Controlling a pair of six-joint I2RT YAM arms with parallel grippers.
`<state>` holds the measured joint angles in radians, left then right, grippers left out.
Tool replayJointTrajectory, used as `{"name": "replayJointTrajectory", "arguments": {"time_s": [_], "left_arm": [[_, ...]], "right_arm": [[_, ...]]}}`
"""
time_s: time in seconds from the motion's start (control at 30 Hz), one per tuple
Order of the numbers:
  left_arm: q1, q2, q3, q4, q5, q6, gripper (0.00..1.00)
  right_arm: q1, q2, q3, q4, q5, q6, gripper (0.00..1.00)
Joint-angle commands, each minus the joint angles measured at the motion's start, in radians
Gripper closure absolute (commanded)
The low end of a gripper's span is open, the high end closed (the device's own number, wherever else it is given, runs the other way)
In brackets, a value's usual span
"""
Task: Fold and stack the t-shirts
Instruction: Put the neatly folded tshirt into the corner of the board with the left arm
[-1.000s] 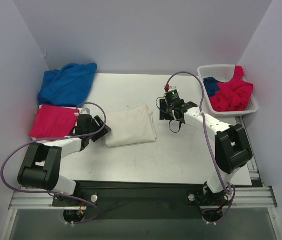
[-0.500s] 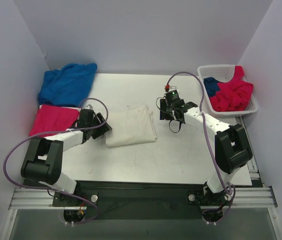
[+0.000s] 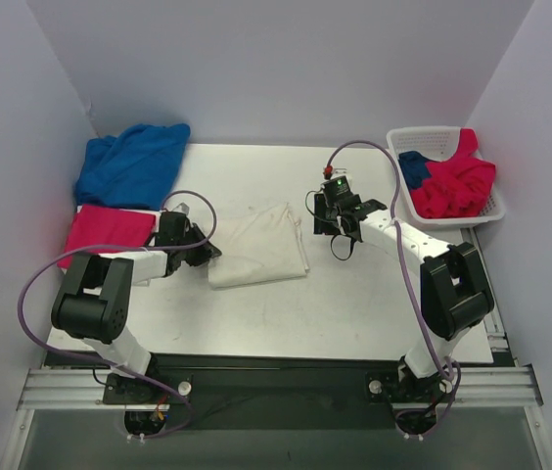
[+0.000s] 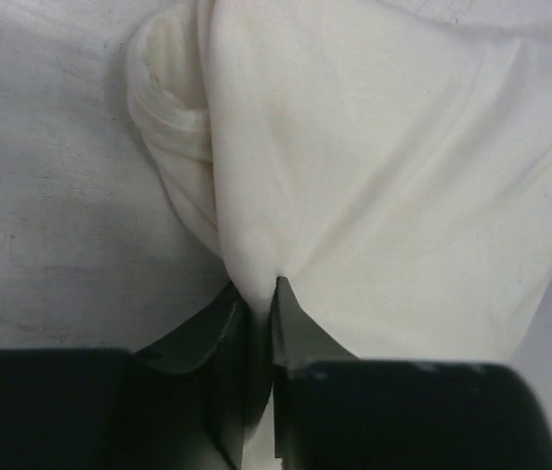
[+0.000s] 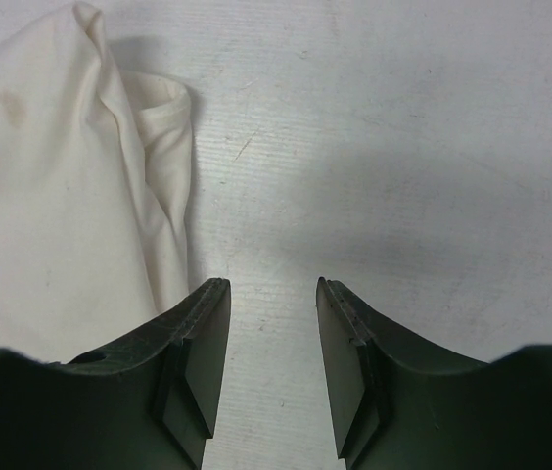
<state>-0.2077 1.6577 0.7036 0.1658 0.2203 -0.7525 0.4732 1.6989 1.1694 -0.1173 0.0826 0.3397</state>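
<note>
Our left fingers (image 4: 286,333) pinch an edge of the cream-white t-shirt (image 4: 384,176); our right fingers (image 5: 203,343) hang spread above the counter (image 5: 403,147).

Overhead looks down; wrist views (very close) share cream t-shirt (image 3: 256,250)

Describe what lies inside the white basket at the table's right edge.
The basket holds a heaped crimson-pink t-shirt and a blue t-shirt beside it; whatever lies beneath them is hidden.
</note>
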Motion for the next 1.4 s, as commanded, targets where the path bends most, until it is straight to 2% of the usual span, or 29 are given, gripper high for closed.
{"name": "replayJointTrajectory", "arguments": {"time_s": [0.0, 0.03, 0.07, 0.23, 0.37, 0.5, 0.83, 1.0, 1.37], "left_arm": [[-0.004, 0.005, -0.03, -0.147, -0.019, 0.03, 0.86], [-0.004, 0.001, -0.027, -0.152, -0.021, 0.033, 0.98], [-0.004, -0.004, -0.018, -0.163, -0.027, 0.042, 1.0], [-0.009, -0.045, 0.039, -0.233, -0.074, 0.093, 1.0], [-0.024, -0.113, 0.1, -0.316, -0.198, 0.139, 1.0], [-0.045, -0.179, 0.123, -0.287, -0.246, 0.143, 1.0], [-0.058, -0.205, 0.298, -0.416, -0.479, 0.251, 1.0], [-0.027, -0.208, 0.399, -0.483, -0.555, 0.36, 1.0], [-0.013, -0.243, 0.451, -0.534, -0.809, 0.639, 1.0]], "right_arm": [[0.008, 0.008, 0.001, -0.015, 0.026, 0.004, 0.59], [0.008, 0.011, 0.003, -0.016, 0.028, 0.004, 0.59], [0.008, 0.011, 0.003, -0.016, 0.026, 0.005, 0.59], [0.008, 0.008, 0.001, -0.016, 0.023, 0.01, 0.6], [0.008, 0.002, 0.001, -0.016, 0.02, 0.012, 0.6], [0.007, 0.002, 0.007, -0.018, 0.011, 0.013, 0.6], [0.015, -0.001, 0.024, -0.035, 0.002, 0.021, 0.6], [0.015, 0.008, 0.05, -0.062, 0.002, 0.001, 0.6], [0.025, 0.054, 0.104, -0.099, -0.01, -0.004, 0.61]]}}
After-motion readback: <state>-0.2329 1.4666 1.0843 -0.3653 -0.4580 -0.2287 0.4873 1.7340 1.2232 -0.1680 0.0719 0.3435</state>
